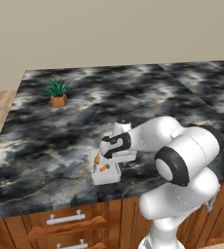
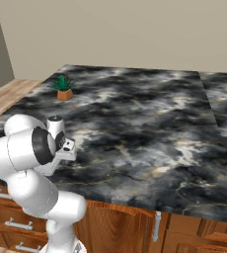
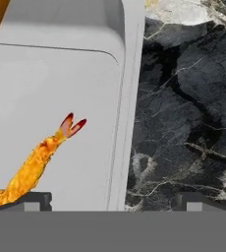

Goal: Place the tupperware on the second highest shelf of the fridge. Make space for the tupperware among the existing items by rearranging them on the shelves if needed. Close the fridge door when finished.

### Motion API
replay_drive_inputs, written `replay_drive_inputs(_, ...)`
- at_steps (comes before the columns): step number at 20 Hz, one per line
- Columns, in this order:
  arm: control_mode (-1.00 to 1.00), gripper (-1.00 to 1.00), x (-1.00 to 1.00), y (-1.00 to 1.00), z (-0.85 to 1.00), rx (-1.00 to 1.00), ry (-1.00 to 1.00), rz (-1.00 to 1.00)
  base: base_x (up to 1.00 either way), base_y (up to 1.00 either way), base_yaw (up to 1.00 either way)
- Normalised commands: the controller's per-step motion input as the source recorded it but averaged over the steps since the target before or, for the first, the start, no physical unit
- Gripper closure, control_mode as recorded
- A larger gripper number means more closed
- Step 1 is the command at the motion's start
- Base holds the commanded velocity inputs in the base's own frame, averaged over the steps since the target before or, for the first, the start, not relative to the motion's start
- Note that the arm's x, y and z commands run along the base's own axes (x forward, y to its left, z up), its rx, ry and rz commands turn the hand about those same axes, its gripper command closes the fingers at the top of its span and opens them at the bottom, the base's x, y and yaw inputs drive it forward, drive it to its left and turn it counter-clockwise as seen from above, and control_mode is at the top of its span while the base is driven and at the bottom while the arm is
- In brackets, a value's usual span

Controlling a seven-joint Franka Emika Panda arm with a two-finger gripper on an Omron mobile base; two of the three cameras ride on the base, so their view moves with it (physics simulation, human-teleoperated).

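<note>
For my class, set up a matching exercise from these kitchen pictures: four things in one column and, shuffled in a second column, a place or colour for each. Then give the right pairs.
Column one:
1. tupperware
2. potted plant
3. gripper
4. drawer handle

Column two:
A. far on the countertop, in an orange-brown pot
B. below the counter edge, pale metal bar on brown wood
C. near the counter's front edge, orange food inside
D. low over the tupperware's edge, one fingertip over the box, the other over the dark marble

Pairs: 1-C, 2-A, 3-D, 4-B
</note>
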Motion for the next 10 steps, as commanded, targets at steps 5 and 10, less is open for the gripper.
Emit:
replay_drive_inputs(5, -1.00, -1.00, 0.20, 0.08, -0.28, 0.00, 0.01, 0.00, 0.00, 0.00, 0.00)
replay_drive_inputs(10, -1.00, -1.00, 0.21, 0.08, -0.35, 0.00, 0.00, 0.00, 0.00, 0.00, 0.00)
